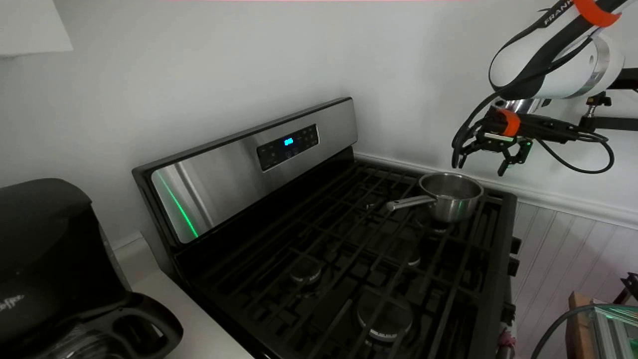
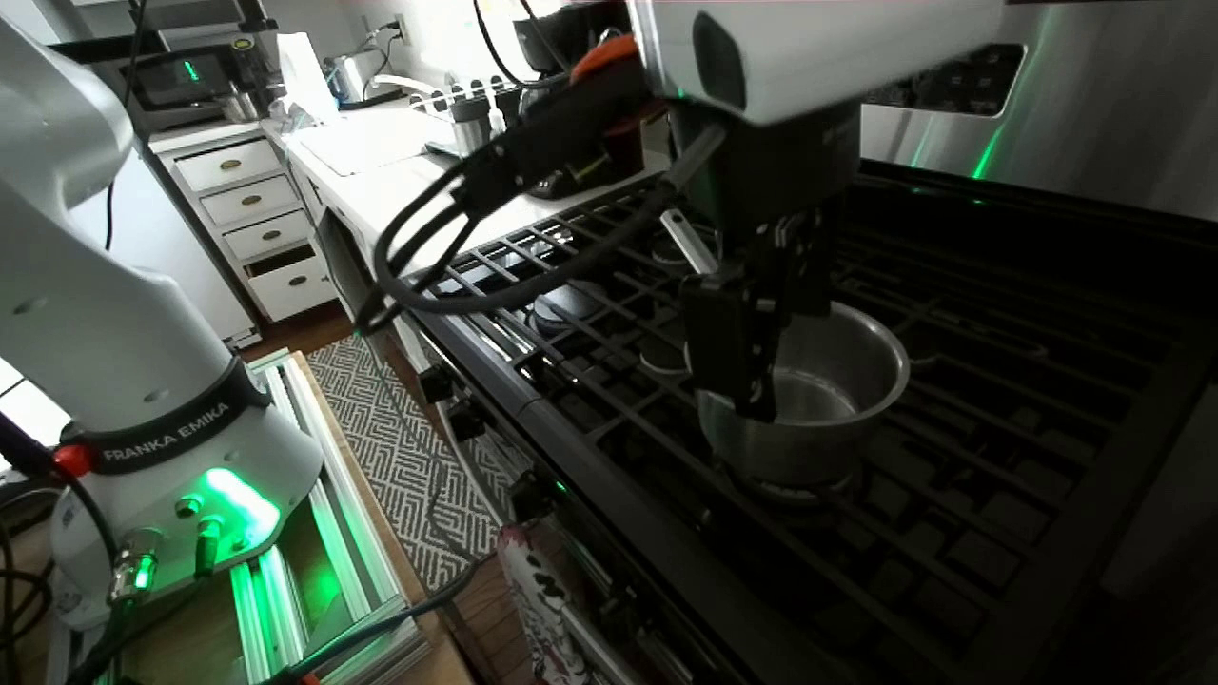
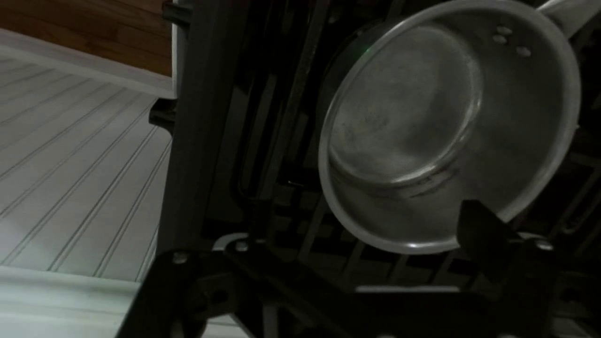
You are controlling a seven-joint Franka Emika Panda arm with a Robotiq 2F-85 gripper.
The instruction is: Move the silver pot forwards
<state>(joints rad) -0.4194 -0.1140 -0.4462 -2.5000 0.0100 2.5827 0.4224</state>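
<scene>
Bare pale walls (image 1: 239, 60) close the corner, dim light. Black gas stove with dark bar grates (image 1: 493, 279) below. White robot arm with black trim (image 1: 568, 77) over it. Upright brushed-steel backguard with blue-lit display (image 1: 224, 184): reference for all places. Boxy black coffee maker (image 1: 40, 249) off one end of it; call that its coffee end, the opposite its wall end.

Round silver metal pot (image 1: 453, 207): out from the backguard, toward its wall end, upright on the grates. Black two-finger gripper (image 1: 481, 168): above the pot, fingers (image 3: 483, 234) spread apart, nothing between them. Key relation: pot reads as below the gripper and over toward the backguard and its coffee end. Straight thin silver handle (image 1: 411, 202) is on the far side, slanting toward the backguard and its coffee end, so the curved metal rim (image 3: 413, 246) is the nearer target.

One finger overlaps the rim in wrist view; I read it as above, not touching. Spread runs roughly square to the backguard: I'd shift toward its coffee end, then lower astride the rim. Risk: a tip lands on metal and tilts the pot. Which way "forwards" is, pictures don't settle.
</scene>
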